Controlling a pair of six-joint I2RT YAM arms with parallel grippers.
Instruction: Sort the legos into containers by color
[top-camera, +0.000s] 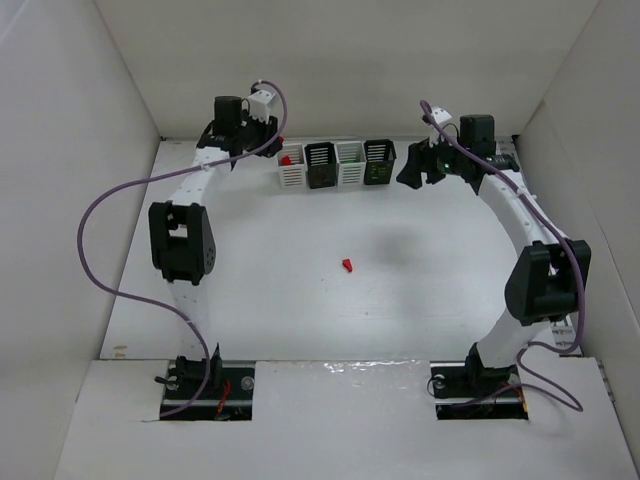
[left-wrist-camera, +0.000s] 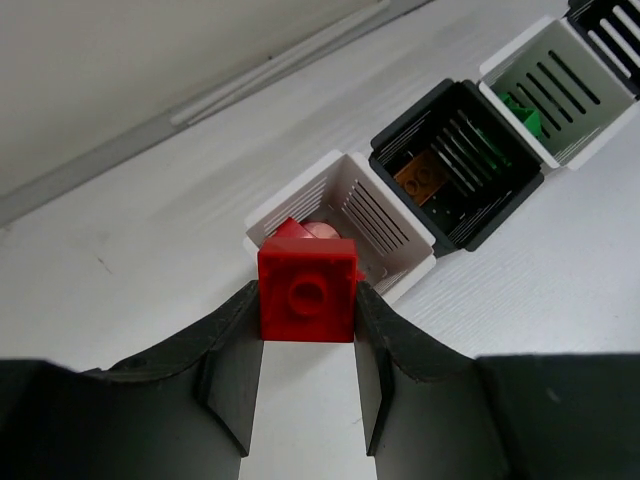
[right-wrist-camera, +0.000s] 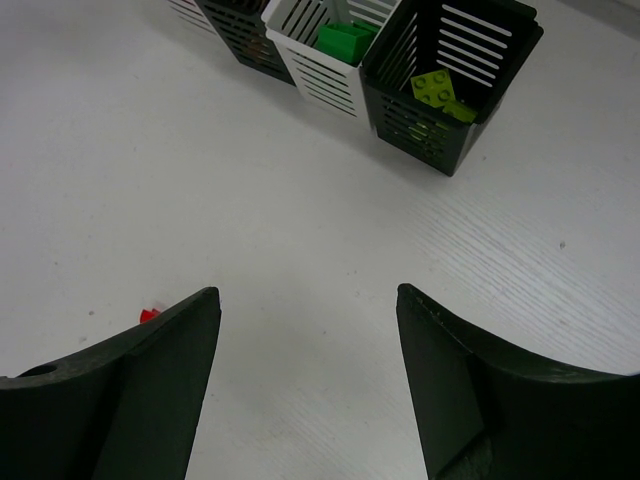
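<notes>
Four slatted bins stand in a row at the far side of the white table (top-camera: 240, 290), each one touching the next: from the left a first white bin (top-camera: 291, 179), a first black bin (top-camera: 320, 174), a second white bin (top-camera: 350, 175) and a second black bin (top-camera: 379, 171). Red pieces (left-wrist-camera: 322, 231) lie in the first white bin, an orange brick (left-wrist-camera: 422, 175) in the first black bin, a green brick (right-wrist-camera: 345, 40) in the second white bin, and yellow-green bricks (right-wrist-camera: 437, 88) in the second black bin. One loose red brick (top-camera: 347, 265) lies alone near the middle of the table, well apart from the bins and from both arms; in the right wrist view only a small corner of it shows beside one finger. Purple cables (top-camera: 105, 205) hang in loops from both arms, and white walls (top-camera: 80, 100) close the table on three sides. Nothing stands between the grippers and the bins. At the left end of the row, the left gripper (left-wrist-camera: 307, 300) is clamped on a held red brick (left-wrist-camera: 307, 295), one finger pressing on each side and one stud facing the wrist camera. This brick hangs at the near corner of the first white bin, but I cannot tell if it is already over the opening. On the other end, the right gripper (right-wrist-camera: 305, 300) is spread wide with nothing between its fingers, above bare table near the second black bin
</notes>
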